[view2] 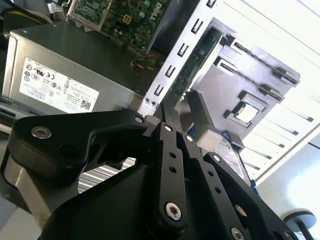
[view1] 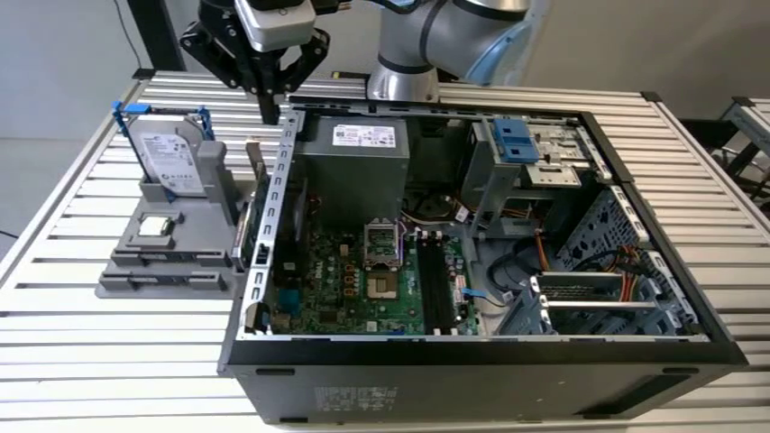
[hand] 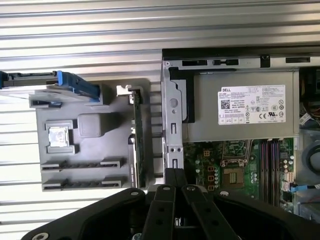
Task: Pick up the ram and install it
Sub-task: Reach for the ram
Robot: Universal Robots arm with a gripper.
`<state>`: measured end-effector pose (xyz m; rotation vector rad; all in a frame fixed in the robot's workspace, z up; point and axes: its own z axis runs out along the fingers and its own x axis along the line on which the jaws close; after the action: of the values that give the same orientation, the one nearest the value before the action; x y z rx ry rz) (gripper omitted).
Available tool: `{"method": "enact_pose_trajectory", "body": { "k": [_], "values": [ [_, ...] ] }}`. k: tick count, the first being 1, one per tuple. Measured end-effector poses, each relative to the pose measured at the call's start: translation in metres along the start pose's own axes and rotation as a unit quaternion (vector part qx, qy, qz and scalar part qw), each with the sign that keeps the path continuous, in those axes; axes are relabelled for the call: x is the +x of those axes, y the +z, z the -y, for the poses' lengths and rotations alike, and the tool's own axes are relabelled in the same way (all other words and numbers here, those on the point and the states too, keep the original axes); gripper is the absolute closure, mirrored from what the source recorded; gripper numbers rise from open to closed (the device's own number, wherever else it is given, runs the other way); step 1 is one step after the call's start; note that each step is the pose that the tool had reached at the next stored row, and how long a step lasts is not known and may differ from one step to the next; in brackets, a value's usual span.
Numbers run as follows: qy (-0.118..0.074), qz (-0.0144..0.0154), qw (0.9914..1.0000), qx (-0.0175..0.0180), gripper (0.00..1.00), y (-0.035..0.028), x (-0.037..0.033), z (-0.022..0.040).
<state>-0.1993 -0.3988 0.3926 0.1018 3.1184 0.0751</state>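
**Hand** (view1: 269, 115): Your hand hung over the far end of the grey holder (view1: 169, 266), just beside the far corner of the computer case (view1: 481, 356). Its two dark fingers were pressed together and held nothing.

**Expansion card** (hand: 136, 140): In both wrist views you had it standing on its long edge in a slot along the holder's case-side edge, close to the case wall. It was below the fingers (hand: 170, 175) and apart from them. The second wrist view showed it as a green strip (view2: 194, 67).

**Holder contents**: You also had the silver hard drive (view1: 169, 153) in its blue frame, upright at the holder's far end. The small square processor chip (view1: 153, 225) lay flat in a recess nearer the middle.

**Computer case**: It lay open on its side across the middle of the tabletop (view1: 96, 361), reaching the near edge. The green motherboard (view1: 349, 289) was exposed, with the grey power supply (view1: 355, 167) beyond it.

**Position**: Your holder sat between the case and the tabletop edge at the exterior view's left.
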Motion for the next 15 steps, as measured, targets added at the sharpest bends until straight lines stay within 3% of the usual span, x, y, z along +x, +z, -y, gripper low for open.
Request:
{"method": "enact_pose_trajectory", "body": {
  "k": [15],
  "values": [
    [-0.001, 0.0000, 1.00000, 0.0000, 1.00, -0.0006, 0.0280, 0.0018]
  ]
}}
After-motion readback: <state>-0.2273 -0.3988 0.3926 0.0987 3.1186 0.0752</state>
